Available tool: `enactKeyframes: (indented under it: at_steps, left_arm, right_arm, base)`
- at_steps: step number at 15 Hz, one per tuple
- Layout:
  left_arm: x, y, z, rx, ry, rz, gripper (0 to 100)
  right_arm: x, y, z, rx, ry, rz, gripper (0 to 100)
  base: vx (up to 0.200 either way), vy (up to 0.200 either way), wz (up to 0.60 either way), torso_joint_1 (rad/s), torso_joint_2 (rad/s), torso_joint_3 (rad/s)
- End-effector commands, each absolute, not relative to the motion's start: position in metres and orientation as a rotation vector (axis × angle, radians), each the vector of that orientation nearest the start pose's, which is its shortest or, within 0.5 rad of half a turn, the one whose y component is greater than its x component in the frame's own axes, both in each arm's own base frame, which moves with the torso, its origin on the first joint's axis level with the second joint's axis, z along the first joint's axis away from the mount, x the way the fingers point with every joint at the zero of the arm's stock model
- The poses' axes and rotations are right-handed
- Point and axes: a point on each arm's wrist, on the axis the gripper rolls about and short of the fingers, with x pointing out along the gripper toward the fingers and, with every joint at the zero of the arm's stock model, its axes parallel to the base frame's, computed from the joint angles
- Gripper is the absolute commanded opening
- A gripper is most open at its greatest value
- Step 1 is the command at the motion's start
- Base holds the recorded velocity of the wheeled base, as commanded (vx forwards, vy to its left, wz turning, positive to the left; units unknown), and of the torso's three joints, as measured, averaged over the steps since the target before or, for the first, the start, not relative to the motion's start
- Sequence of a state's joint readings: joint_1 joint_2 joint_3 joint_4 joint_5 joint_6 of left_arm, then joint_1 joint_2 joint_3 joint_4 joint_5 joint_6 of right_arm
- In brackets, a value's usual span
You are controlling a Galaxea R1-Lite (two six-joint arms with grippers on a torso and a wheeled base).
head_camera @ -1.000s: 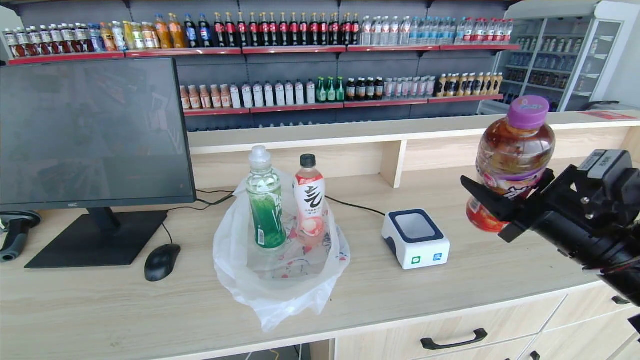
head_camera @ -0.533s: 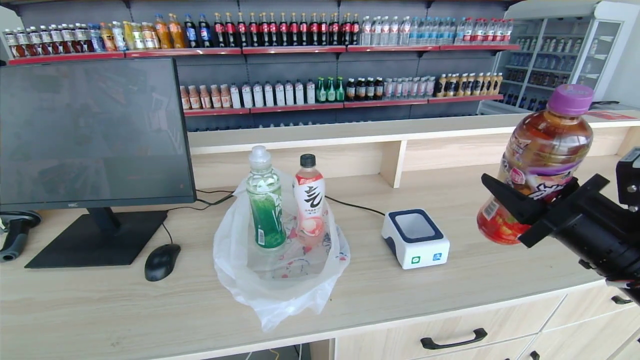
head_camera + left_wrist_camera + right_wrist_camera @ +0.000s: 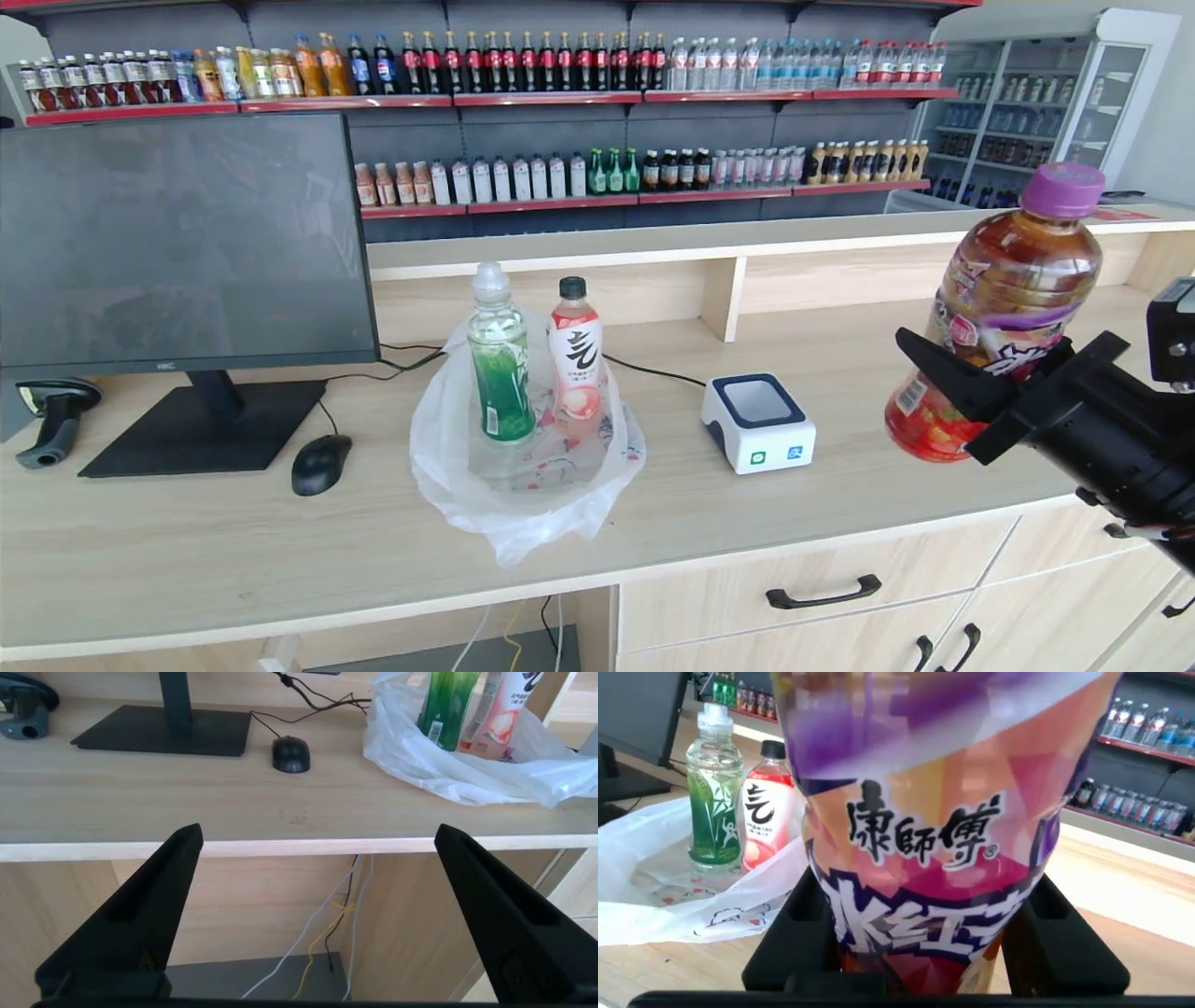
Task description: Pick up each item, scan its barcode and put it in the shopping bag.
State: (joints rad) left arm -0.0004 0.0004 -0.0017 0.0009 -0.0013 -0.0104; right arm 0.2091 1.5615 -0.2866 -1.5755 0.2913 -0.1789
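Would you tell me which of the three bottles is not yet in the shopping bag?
The purple-capped bottle, held in the right gripper, right of the scanner; the green bottle and the pink-labelled bottle stand upright in the shopping bag.

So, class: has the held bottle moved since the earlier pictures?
Yes. The bottle in the right gripper has shifted right, away from the scanner.

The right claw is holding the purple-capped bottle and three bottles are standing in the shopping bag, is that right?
Not quite. The head view shows two bottles standing in the shopping bag, not three: a green-labelled bottle and a pink-labelled bottle. The right claw does hold the purple-capped bottle.
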Motion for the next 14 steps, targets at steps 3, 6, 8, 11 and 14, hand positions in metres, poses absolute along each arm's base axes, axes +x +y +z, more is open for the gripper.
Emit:
enactKeyframes:
  at_steps: [3,6,8,11,14]
  left_arm:
    - [-0.0229,0.0,0.0756,-0.011,0.002,-0.002,100]
    - [-0.0229,0.0,0.0756,-0.012,0.002,-0.002,100]
    - [-0.0229,0.0,0.0756,-0.012,0.002,-0.002,100]
    - [-0.0229,0.0,0.0756,-0.011,0.002,-0.002,100]
    - [-0.0229,0.0,0.0756,-0.012,0.002,-0.002,100]
  right_arm:
    - [0.2224,0.0455,0.1787,-0.19,-0.312,0.435,0]
    - [0.2207,0.0452,0.174,-0.188,-0.291,0.437,0]
    - [0.2189,0.0449,0.1734,-0.188,-0.288,0.438,0]
    - [0.2157,0.0443,0.1798,-0.169,-0.312,0.438,0]
    - [0.2131,0.0438,0.1819,-0.166,-0.321,0.437,0]
  base:
    - [0.0,0.067,0.0,0.011,0.01,-0.002]
    - [0.0,0.2,0.0,0.001,0.0,0.001]
    - [0.0,0.2,0.0,0.01,0.01,0.002]
    - [0.0,0.2,0.0,-0.002,0.01,0.004]
    - [0.0,0.2,0.0,-0.001,0.0,-0.001]
